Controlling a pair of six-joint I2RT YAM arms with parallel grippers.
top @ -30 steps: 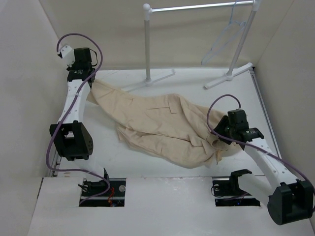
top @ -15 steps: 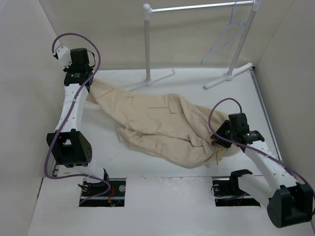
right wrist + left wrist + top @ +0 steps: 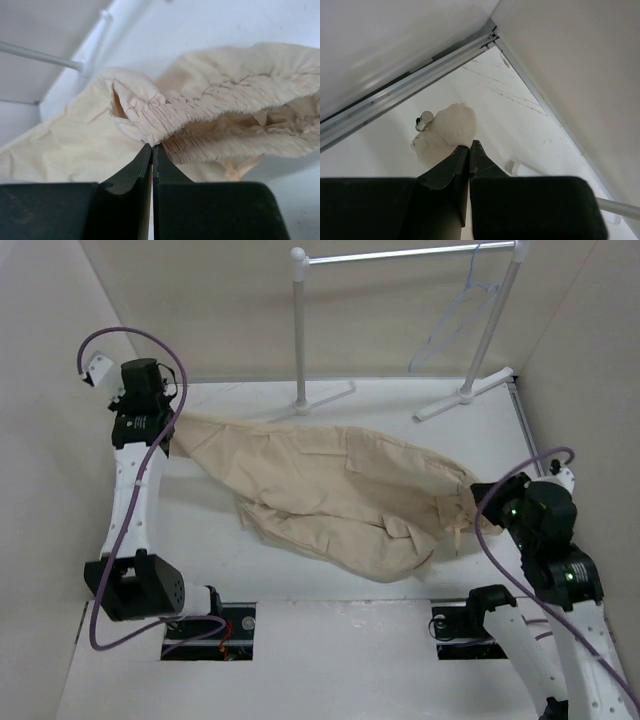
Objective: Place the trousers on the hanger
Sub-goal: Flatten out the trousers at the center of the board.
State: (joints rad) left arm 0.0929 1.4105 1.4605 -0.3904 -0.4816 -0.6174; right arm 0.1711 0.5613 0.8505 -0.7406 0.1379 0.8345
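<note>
The beige trousers [image 3: 330, 490] lie stretched across the table between both arms, one leg folded under toward the front. My left gripper [image 3: 166, 428] at the back left is shut on a bunched end of the trousers [image 3: 447, 131], and a small metal toggle [image 3: 424, 120] shows beside the bunch. My right gripper [image 3: 488, 504] at the right is shut on the gathered elastic waistband [image 3: 210, 102], with its fingertips [image 3: 152, 146] pinching the hem. The thin pale hanger [image 3: 452, 328] hangs from the rail at the back right, apart from both grippers.
The white garment rail [image 3: 400, 254] stands at the back on two posts [image 3: 298, 330] with feet on the table [image 3: 470, 395]. Walls close in on the left, back and right. The arm bases sit at the near edge [image 3: 205, 620].
My right gripper shut on the waistband. My left arm drew its end further left. The crumpled trousers are now stretched out between them.
</note>
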